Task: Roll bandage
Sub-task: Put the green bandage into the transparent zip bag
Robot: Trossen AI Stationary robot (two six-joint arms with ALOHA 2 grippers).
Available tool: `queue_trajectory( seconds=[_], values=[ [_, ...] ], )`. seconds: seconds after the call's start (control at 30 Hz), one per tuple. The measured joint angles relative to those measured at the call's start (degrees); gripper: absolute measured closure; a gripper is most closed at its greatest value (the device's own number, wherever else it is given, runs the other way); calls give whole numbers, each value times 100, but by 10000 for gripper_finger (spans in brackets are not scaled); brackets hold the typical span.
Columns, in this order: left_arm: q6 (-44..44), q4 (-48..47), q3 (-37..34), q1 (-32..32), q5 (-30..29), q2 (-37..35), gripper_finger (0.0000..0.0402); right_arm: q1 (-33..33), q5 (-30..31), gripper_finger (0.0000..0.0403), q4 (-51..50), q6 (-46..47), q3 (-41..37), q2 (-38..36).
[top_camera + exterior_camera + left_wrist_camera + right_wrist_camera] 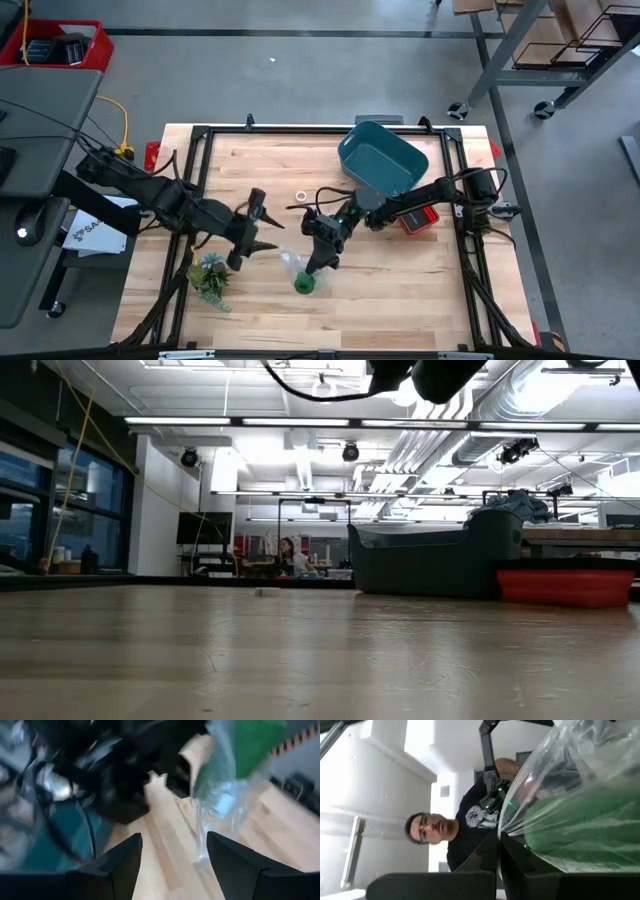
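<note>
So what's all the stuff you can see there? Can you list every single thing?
bandage: one, bright green, inside a clear plastic bag, near the table's front middle
plastic bag: one, clear, pinched by the right gripper
bin: one, teal, back of the table, right of centre
tray: one, red, beside the bin
ring: one, small, whitish, lying on the table left of the bin
plant: one, leafy green, front left of the table
table: one, light wood
people: two, one in a dark shirt close by, one farther off in the room beyond the table
left gripper: one, dark, open, left of the bag
right gripper: one, dark, shut on the bag
</note>
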Motion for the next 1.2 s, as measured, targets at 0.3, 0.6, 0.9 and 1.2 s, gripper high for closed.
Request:
queue_trajectory(
  seconds=[0.3,0.6,0.9,1.2],
  values=[
    [1737,-41,146,-539,-701,502,181,-81,-37,403,476,161,0,0],
    [1794,635,146,-577,-1498,880,181,-70,-104,403,608,212,0,0],
    [2095,872,146,-914,-1451,880,184,-73,-114,402,604,151,0,0],
    [2099,1118,146,-910,-1521,912,304,-77,-114,402,603,152,0,0]
  ],
)
